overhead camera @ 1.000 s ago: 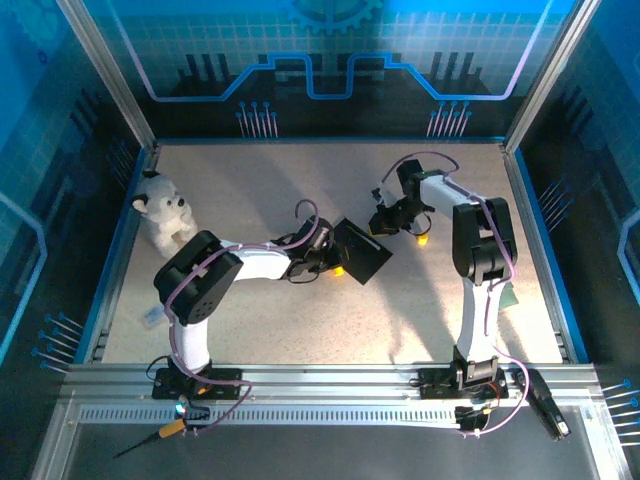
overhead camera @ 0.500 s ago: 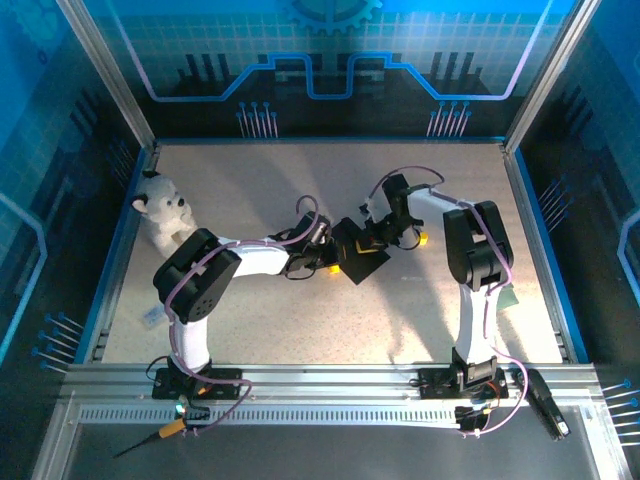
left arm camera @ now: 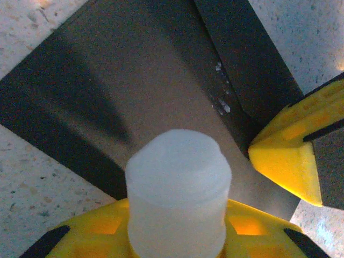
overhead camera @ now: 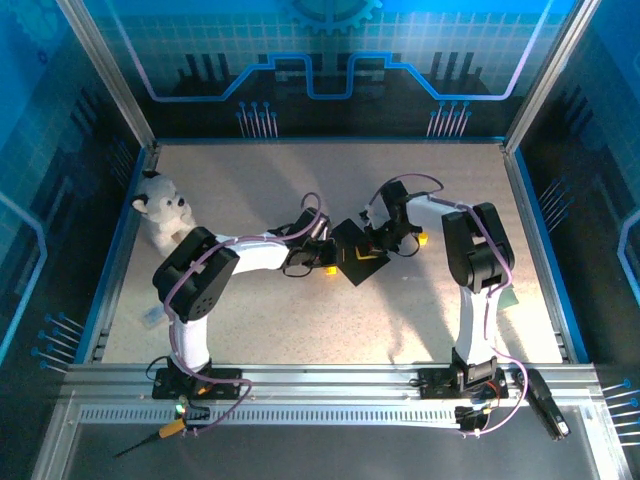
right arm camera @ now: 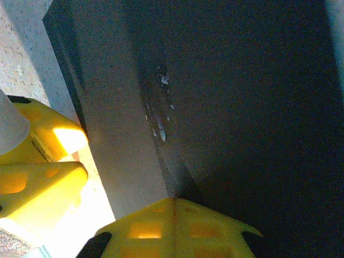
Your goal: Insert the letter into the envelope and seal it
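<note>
The black envelope [overhead camera: 358,257] lies flat on the table between both grippers, and the letter is hidden. In the left wrist view the envelope [left arm camera: 134,75] has white flecks along its flap crease. My left gripper [overhead camera: 322,254] [left arm camera: 177,228] is shut on a white-tipped stick [left arm camera: 177,188], which stands over the envelope's near edge. My right gripper [overhead camera: 379,243] [right arm camera: 173,217] is shut, its yellow fingertips together and resting on the envelope [right arm camera: 242,107] at the flap fold. Each wrist view catches the other gripper's yellow fingers [left arm camera: 290,161] [right arm camera: 40,161] close by.
A white plush dog [overhead camera: 165,215] sits at the table's left edge. A small yellow object [overhead camera: 422,238] lies just right of the right gripper. A pale greenish scrap [overhead camera: 511,296] shows beside the right arm. Metal frame posts and blue walls enclose the table [overhead camera: 250,320].
My right gripper has moved left and nearer, from beside the envelope onto it. The left gripper has stayed about where it was, and the envelope lies in about the same place between them.
</note>
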Available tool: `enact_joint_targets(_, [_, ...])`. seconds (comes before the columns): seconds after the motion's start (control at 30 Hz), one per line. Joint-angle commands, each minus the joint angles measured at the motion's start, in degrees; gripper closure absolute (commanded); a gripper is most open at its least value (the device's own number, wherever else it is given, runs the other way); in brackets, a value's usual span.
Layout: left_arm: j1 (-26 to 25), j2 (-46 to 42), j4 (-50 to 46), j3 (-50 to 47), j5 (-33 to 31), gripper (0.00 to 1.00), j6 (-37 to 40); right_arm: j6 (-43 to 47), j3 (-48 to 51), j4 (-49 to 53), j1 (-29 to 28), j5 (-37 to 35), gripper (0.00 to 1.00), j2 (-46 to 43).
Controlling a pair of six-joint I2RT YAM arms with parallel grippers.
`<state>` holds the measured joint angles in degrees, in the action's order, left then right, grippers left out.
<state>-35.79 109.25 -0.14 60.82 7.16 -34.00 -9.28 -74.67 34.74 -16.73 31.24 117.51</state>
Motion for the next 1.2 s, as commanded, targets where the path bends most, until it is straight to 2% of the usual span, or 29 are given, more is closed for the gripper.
enact_joint_targets(0.0, [0.6,1.0,-4.2,2.4,2.0,1.00,4.7,-2.4,1.0,-1.8,2.3,3.3,1.00,-3.1])
enact_joint_targets(0.1, [0.7,1.0,-5.7,3.1,2.3,1.00,6.5,-5.6,0.9,-4.6,4.8,8.8,1.00,-4.5])
enact_joint_targets(0.27, [0.9,1.3,-6.5,3.5,2.7,1.00,7.5,-9.1,-1.0,-7.3,7.4,13.9,1.00,-3.6])
enact_joint_targets(0.47, [1.0,1.8,-6.4,3.8,3.0,1.00,7.2,-10.4,-2.7,-8.0,7.7,13.4,1.00,0.6])
enact_joint_targets(0.7, [1.0,2.3,-7.1,4.5,2.8,1.00,7.9,-9.9,-2.5,-6.5,6.0,10.5,1.00,3.3])
enact_joint_targets(1.17, [3.1,2.3,-8.0,4.9,3.1,1.00,9.4,-9.6,4.1,-3.7,1.9,-1.3,1.00,1.8])
